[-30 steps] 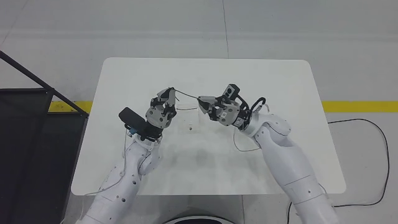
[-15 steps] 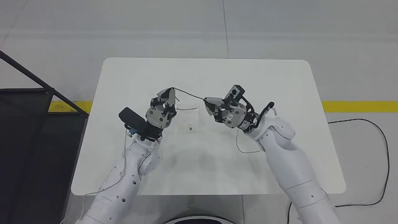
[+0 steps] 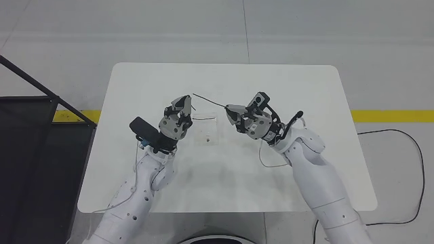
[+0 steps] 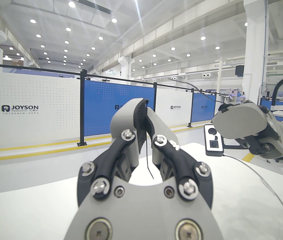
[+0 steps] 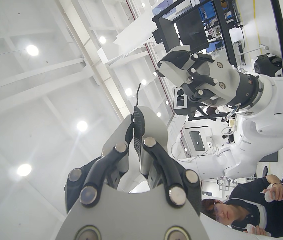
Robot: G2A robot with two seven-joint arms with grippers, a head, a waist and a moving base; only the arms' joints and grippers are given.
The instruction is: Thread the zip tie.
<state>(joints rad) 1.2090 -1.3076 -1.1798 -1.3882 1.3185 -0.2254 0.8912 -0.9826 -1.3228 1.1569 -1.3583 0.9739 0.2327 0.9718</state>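
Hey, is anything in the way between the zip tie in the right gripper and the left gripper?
Nothing visible. The zip tie sticks out of the shut right gripper toward the left gripper, which is shut on a thin black strand; only open air above the table lies between them.

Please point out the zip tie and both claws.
zip tie (image 3: 210, 101), top view, middle of strap.
left claw (image 4: 145, 106), left wrist view, between fingertips.
right claw (image 5: 136, 116), right wrist view, between fingertips.
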